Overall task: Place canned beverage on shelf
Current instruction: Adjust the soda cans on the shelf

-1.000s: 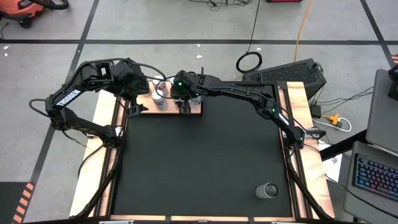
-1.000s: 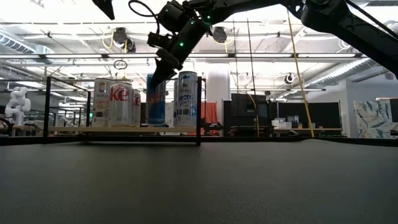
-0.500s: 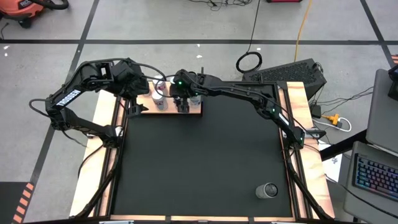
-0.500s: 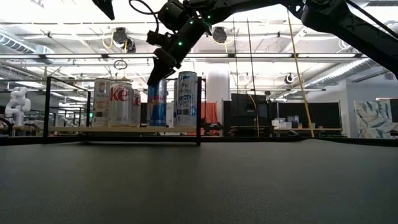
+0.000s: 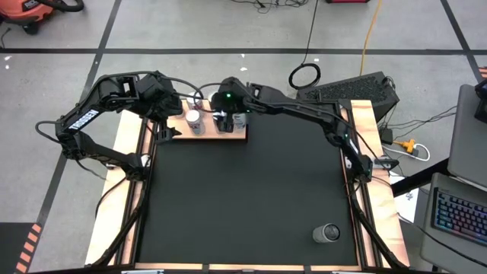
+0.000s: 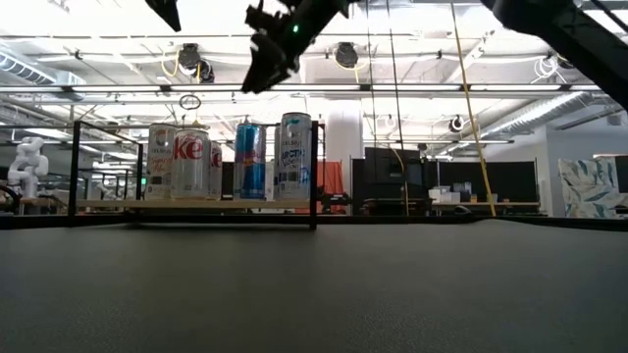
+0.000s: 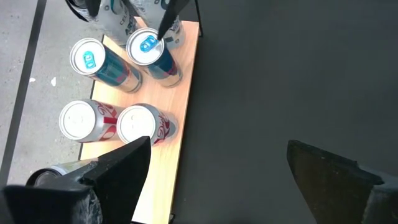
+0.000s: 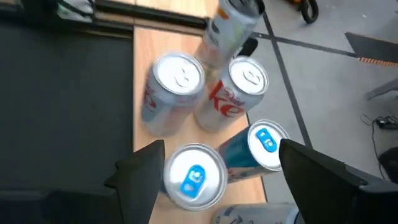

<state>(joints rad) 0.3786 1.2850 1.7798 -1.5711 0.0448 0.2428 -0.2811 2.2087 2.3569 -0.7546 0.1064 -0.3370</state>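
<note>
Standing upright on shelf (image 5: pixel 237 137), right of the red-lettered cans: blue can (image 6: pixel 250 162), released. Right gripper (image 6: pixel 267 71) above, fingers spread, empty. Left gripper (image 7: pixel 214 168) spread, waiting beside shelf. Likely rigid, smooth, slippery, tippy; grasp mid-body.

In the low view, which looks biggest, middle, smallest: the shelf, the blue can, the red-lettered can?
Largest: shelf.
Unsure: red-lettered can and blue can; one looks wider, the other slightly taller, and nearness may differ.
</note>
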